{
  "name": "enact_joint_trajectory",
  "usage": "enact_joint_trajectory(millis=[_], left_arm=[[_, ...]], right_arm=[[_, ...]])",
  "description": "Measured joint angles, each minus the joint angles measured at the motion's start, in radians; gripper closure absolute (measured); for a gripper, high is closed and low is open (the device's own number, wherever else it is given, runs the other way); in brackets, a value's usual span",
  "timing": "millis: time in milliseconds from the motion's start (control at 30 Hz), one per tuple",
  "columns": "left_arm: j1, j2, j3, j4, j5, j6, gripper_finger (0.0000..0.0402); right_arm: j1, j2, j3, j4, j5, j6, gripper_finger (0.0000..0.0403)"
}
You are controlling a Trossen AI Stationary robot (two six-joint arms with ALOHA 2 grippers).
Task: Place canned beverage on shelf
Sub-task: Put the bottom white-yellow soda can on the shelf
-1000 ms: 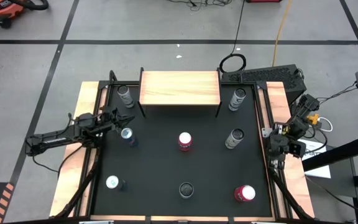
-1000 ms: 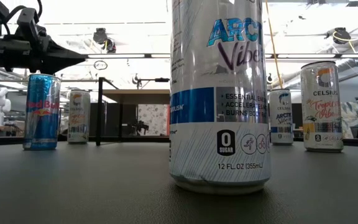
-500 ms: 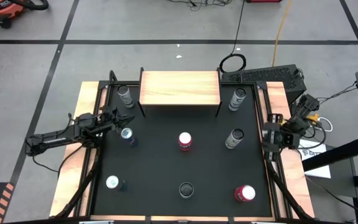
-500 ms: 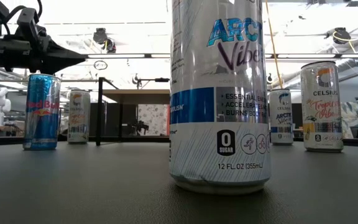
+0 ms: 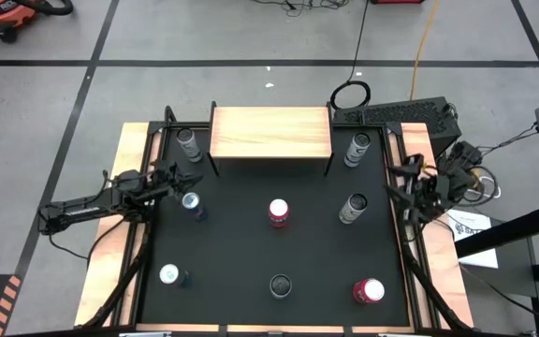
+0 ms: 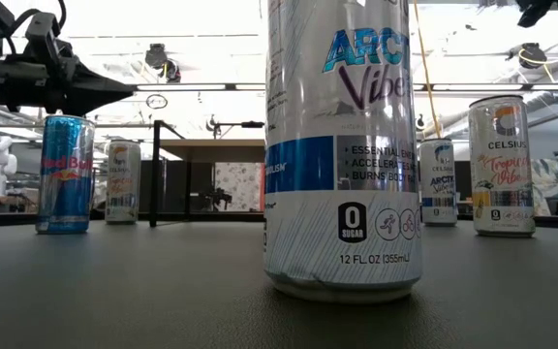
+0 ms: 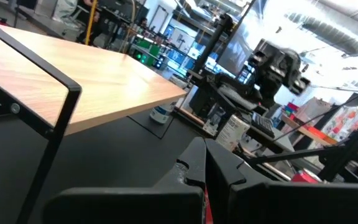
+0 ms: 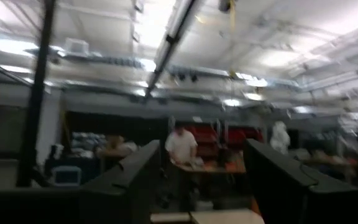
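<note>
High view first: the shelf (image 5: 271, 132) is seen standing at the far edge of the black surface (image 5: 237, 253), its light-wood board bare, with a silver can (image 5: 188, 143) just off its left end and another silver can (image 5: 358, 148) just off its right end. A red-topped can (image 5: 278, 212) is placed near the middle of the surface, a grey can (image 5: 352, 208) toward the right edge, a blue Red Bull can (image 5: 192, 204) toward the left edge. Along the near edge are found a white-topped can (image 5: 169, 274) at the left, a dark-topped can (image 5: 280, 285) at the centre and a red can (image 5: 367, 291) near the right corner. The left pincer (image 5: 187, 178) is held above the left edge, just beyond the Red Bull can, its fingers pressed together on nothing. The right pincer (image 5: 398, 177) is raised over the right edge, near the grey can, fingers parted and empty; in the right wrist view the two fingers (image 8: 129, 177) are shown well apart with only the room between them.
</note>
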Motion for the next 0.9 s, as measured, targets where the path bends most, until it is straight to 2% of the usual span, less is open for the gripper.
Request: enact_joint_trajectory(millis=[133, 333, 633, 900], left_arm=[[0.000, 0.000, 0.000, 0.000, 0.048, 0.037, 0.0401], [0.000, 0.000, 0.000, 0.000, 0.064, 0.055, 0.0401], [0.000, 0.000, 0.000, -0.005, 0.066, 0.086, 0.0401], [0.000, 0.000, 0.000, -0.006, 0.066, 0.099, 0.0401]], right_arm=[[0.000, 0.044, 0.103, -0.103, 0.119, 0.021, 0.0194], [0.000, 0.085, 0.189, -0.129, 0.113, 0.061, 0.0194], [0.000, 0.098, 0.203, -0.129, 0.115, 0.020, 0.0192], [0.000, 0.155, 0.203, -0.129, 0.117, -0.031, 0.0122]])
